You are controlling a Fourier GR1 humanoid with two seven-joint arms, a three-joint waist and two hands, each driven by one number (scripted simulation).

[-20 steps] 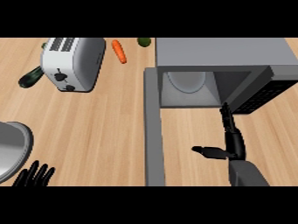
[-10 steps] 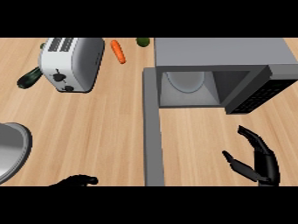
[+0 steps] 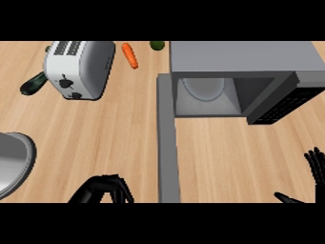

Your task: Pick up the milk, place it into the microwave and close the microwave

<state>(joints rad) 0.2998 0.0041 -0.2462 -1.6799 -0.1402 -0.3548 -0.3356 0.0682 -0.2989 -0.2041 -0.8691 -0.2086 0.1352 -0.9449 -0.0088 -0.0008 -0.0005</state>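
The grey microwave (image 3: 242, 55) stands at the upper right with its cavity open. Its door (image 3: 167, 143) is swung out towards me and shows edge-on as a long grey strip. A pale rounded thing (image 3: 204, 88), the turntable plate, lies on the floor of the cavity. My right hand (image 3: 324, 177) is at the lower right edge, open with fingers straight, well clear of the microwave. My left hand (image 3: 103, 189) is at the lower edge, just left of the door, with its fingers curled and nothing in them.
A white toaster (image 3: 79, 69) sits at the upper left with a dark green vegetable (image 3: 33, 86) beside it. A carrot (image 3: 129, 55) and a small green item (image 3: 156, 45) lie near the microwave's back left corner. A large grey round vessel (image 3: 3, 164) fills the left edge.
My right hand has drawn back from the microwave's mouth to the lower right corner and spread open. My left hand has shifted right along the lower edge and curled its fingers.
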